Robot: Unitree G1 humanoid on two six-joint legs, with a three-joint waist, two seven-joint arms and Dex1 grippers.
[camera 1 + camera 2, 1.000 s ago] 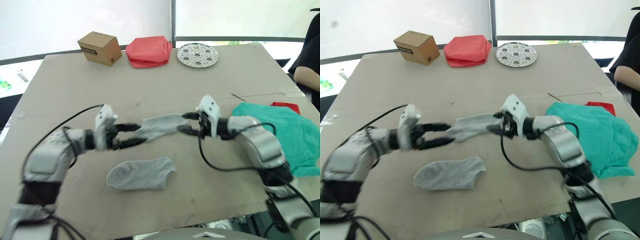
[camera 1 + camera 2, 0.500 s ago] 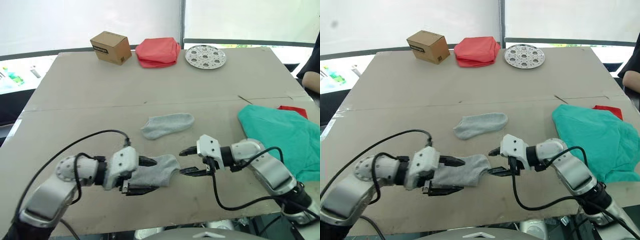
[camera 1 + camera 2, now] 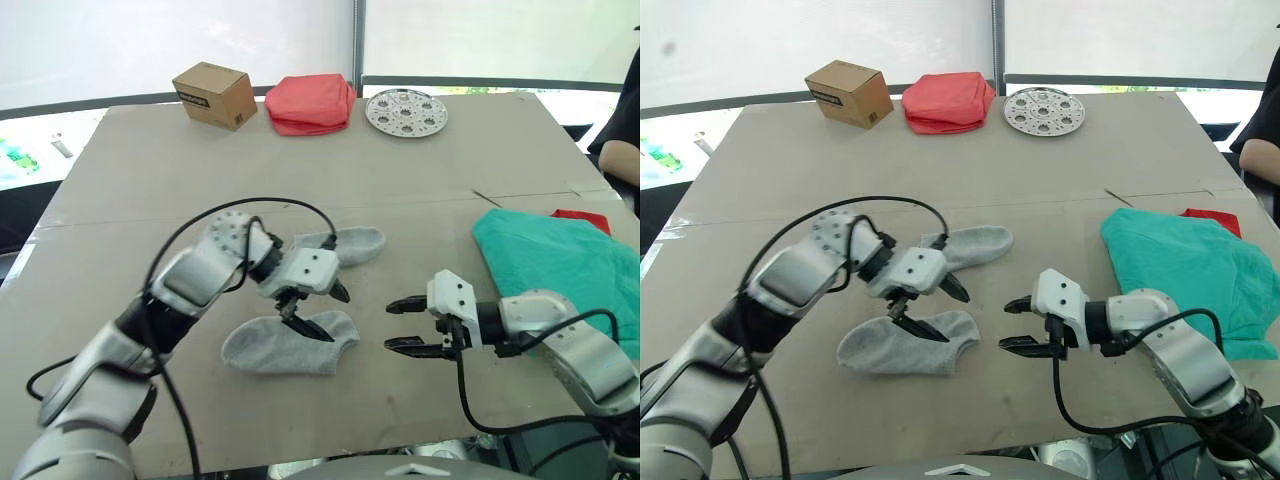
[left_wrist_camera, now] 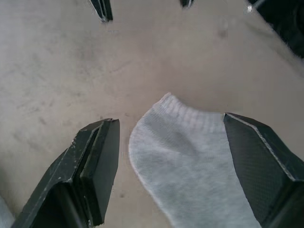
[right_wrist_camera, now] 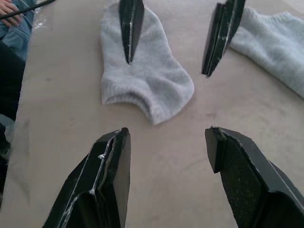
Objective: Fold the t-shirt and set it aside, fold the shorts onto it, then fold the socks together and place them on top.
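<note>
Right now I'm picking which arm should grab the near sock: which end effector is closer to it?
Left. The left end effector hangs open right over the near sock's cuff end. The right end effector, also open, sits beside that cuff with bare table between.

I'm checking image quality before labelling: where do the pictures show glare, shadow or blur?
Left eye view: the windows behind the table are blown out white, and the perforated metal plate glints. Left wrist view: the open left end effector straddles a sock, whose knit ribs stay readable. Right wrist view: the open right end effector looks sharp and casts little shadow.
</note>
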